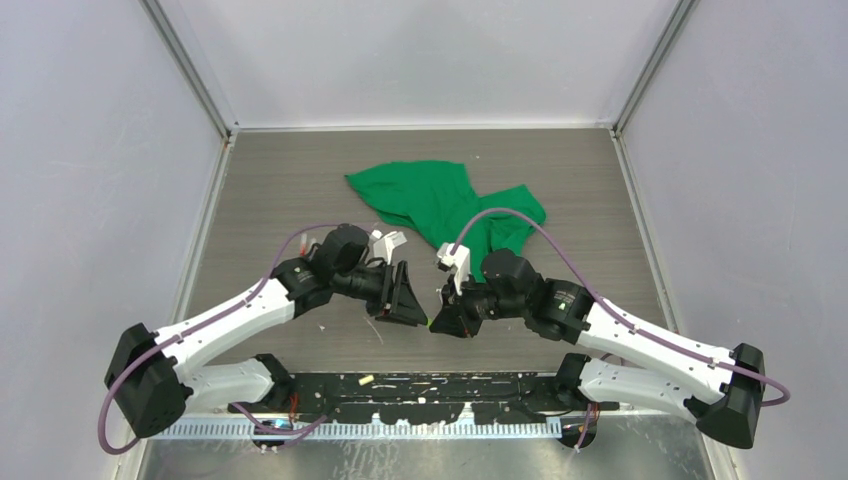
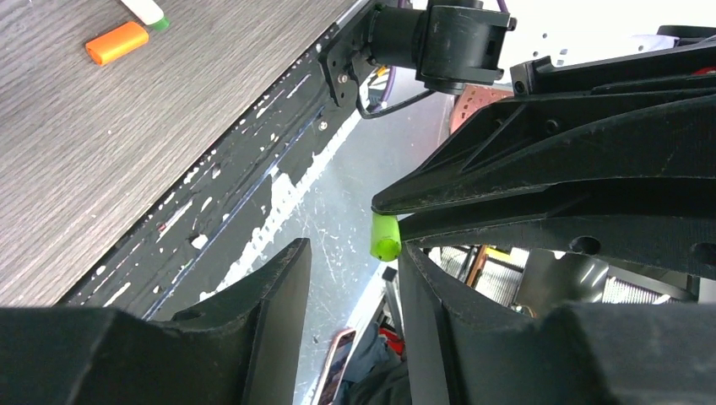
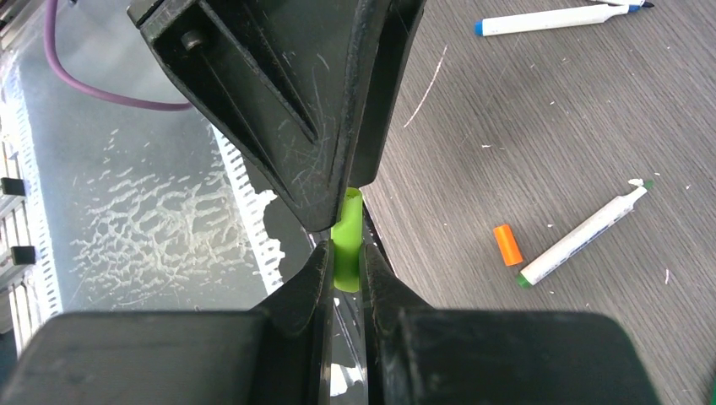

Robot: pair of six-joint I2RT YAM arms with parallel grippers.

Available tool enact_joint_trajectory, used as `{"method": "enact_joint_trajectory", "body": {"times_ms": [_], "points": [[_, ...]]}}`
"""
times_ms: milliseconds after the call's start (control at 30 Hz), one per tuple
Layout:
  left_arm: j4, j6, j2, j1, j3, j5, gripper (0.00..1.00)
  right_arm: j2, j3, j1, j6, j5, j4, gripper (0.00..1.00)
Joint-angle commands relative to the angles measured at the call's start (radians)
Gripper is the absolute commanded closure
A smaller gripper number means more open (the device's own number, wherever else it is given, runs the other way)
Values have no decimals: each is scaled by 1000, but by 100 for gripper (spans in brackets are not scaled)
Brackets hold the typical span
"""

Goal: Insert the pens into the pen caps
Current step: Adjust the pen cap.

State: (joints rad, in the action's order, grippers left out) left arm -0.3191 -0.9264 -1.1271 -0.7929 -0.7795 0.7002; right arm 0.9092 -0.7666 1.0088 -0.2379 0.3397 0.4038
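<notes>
My right gripper (image 3: 344, 250) is shut on a small light-green pen cap (image 3: 347, 240) and holds it above the table's near edge. The cap also shows in the left wrist view (image 2: 385, 237), sticking out of the right gripper's black fingers (image 2: 540, 177). My left gripper (image 2: 353, 253) is open and empty, and its right fingertip is just beside the cap. In the top view the two grippers meet tip to tip (image 1: 428, 312). A white pen with a green end (image 3: 583, 234) and an orange cap (image 3: 507, 245) lie side by side on the table. A blue-ended pen (image 3: 553, 18) lies farther off.
A crumpled green cloth (image 1: 440, 205) lies at the back middle of the wooden table (image 1: 280, 190). The black, paint-chipped mounting rail (image 1: 440, 392) runs along the near edge under the grippers. The orange cap (image 2: 116, 42) also shows in the left wrist view.
</notes>
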Motion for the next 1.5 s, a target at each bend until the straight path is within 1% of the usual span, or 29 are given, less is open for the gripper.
{"method": "enact_joint_trajectory", "body": {"times_ms": [0,67,133,200,233,400,500,533,567,667,700,767,833,867,967,1067,1233,1300,1467], "points": [[51,-7,0,-6,-26,12,58,-10,-54,6,11,27,-57,93],[67,-15,-5,-8,-23,17,63,-12,-54,6,10,29,-57,93],[79,-20,-13,-7,-24,25,65,-8,-54,6,10,36,-57,93],[99,-31,-18,-8,-19,35,72,-2,-53,6,10,39,-57,93],[107,-36,-22,-8,-18,39,74,-1,-51,6,11,39,-58,93],[112,-39,-33,-14,-16,52,82,6,-52,6,15,42,-58,93],[125,-43,-34,-18,-13,62,92,9,-52,6,16,35,-54,93],[134,-51,-32,-18,-12,65,96,7,-51,6,16,23,-51,92],[156,-63,-29,-17,-6,70,98,0,-47,6,11,-1,-51,85],[267,-127,1,-18,45,51,100,-40,-18,6,-34,-95,-81,52],[311,-148,19,-19,69,26,100,-61,-3,7,-64,-130,-104,44],[421,-199,60,-17,124,-46,100,-107,49,7,-153,-198,-176,38],[543,-240,111,-18,175,-133,100,-161,122,5,-259,-246,-285,31],[612,-263,130,-18,200,-187,100,-192,164,6,-316,-253,-358,30],[725,-297,181,-17,256,-277,100,-273,307,5,-488,-260,-606,27],[778,-314,209,-17,271,-304,100,-319,405,6,-604,-260,-803,26],[822,-344,237,-16,298,-298,100,-315,496,5,-745,-233,-1081,28],[816,-342,243,-17,296,-278,100,-322,517,6,-775,-252,-1126,29],[818,-355,255,-17,297,-242,100,-387,526,4,-761,-305,-1082,29]]}}
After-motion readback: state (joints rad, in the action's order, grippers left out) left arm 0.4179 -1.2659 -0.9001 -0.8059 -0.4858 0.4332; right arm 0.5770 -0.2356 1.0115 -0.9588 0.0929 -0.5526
